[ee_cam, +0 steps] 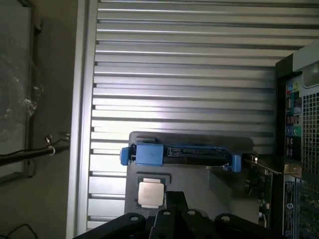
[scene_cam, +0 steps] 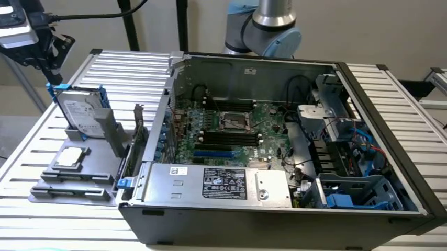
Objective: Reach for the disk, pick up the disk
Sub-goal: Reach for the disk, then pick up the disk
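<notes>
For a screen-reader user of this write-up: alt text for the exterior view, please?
The blue-framed disk stands upright in a grey holder on a slatted table, with the gripper just above its top edge. At the exterior view's right of it lies an open computer case, motherboard exposed.

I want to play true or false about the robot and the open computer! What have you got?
1. The silver-grey hard drive in its bright blue plastic carrier stands upright in the grey holder. True.
2. The black gripper holds the hard drive. False: it is shut on nothing, apart from the drive.
3. The small square silver chip lies inside the black computer case. False: it lies on the grey holder, outside.
4. The case is open, its green board showing. True.
</notes>
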`<action>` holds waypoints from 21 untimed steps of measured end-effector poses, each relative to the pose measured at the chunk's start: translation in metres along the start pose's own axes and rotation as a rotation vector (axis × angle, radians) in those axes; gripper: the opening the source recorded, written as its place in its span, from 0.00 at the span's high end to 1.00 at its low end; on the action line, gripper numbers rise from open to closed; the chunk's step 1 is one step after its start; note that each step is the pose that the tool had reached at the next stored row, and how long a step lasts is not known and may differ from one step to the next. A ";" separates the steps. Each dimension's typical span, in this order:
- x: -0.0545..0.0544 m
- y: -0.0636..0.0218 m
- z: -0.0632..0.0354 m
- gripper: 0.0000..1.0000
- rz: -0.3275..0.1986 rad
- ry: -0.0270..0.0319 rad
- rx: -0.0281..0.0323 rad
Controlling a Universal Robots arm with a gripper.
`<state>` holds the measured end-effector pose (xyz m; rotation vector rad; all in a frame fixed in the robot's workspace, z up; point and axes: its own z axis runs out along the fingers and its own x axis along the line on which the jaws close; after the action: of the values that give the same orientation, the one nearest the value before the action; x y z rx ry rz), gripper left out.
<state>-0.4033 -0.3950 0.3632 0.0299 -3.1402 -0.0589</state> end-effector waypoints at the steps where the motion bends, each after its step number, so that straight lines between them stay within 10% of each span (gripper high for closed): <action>1: 0.003 0.0033 0.0001 0.89 0.000 0.0001 0.0006; 8: 0.013 0.0281 0.0011 0.89 0.000 0.0003 0.0131; 21: 0.013 0.0288 0.0011 0.89 0.000 0.0003 0.0133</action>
<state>-0.4173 -0.3664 0.3632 0.0300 -3.1403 -0.0380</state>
